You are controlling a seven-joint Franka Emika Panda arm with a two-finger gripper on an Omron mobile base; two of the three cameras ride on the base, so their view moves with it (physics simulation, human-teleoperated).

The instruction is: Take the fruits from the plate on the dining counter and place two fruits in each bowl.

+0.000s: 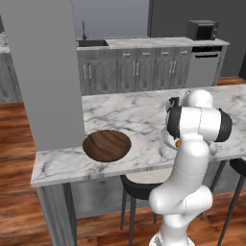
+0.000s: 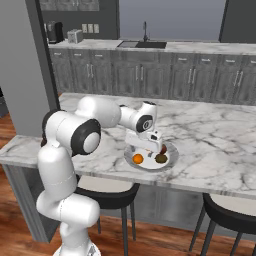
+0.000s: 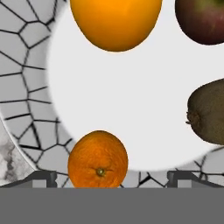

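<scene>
Jaws wide over the plate, nothing held yet

On the marble counter (image 1: 120,115) the dark wooden bowl (image 1: 106,145) sat well to the left, apart from the plate (image 2: 171,152), where the gripper (image 2: 151,148) hung low with jaws spread wide and empty. The small orange (image 3: 98,159) lay between the fingertips (image 3: 43,178) on the plate's patterned rim; a larger orange fruit (image 3: 115,22), a reddish fruit (image 3: 202,19) and a brown kiwi (image 3: 209,111) lay further in. A round fruit on that rim could have rolled off under an off-centre squeeze

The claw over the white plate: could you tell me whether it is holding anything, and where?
Nothing is held; the open claw straddles a small bright orange fruit.
</scene>
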